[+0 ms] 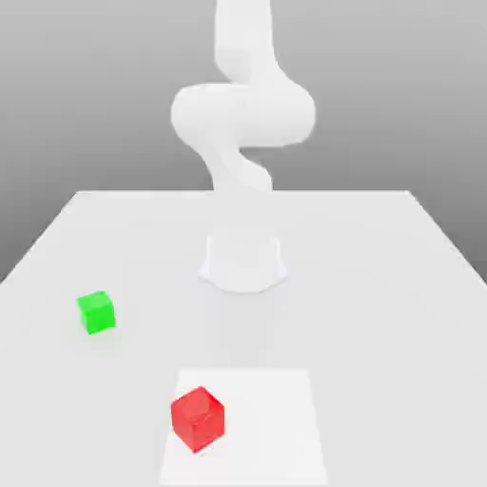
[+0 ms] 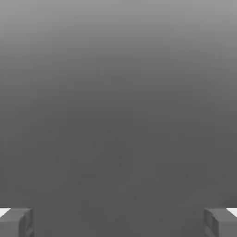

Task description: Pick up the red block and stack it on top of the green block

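Observation:
The red block (image 1: 197, 417) sits on the table near the front, a little toward the exterior view's left. Farther back and further to that left, the green block (image 1: 96, 312) rests on the table, well apart from the red one. In the hand view my gripper (image 2: 118, 222) is open: its two grey fingertips (image 2: 16, 222) stand far apart with nothing between them, facing a plain grey background. The white arm (image 1: 243, 114) rises from its base and runs out of the top of the exterior view.
The arm's round base (image 1: 243, 262) stands at the middle of the white table (image 1: 380, 285). A brighter white square patch (image 1: 276, 428) lies under the red block at the front. The table's side edges slant outward toward the front.

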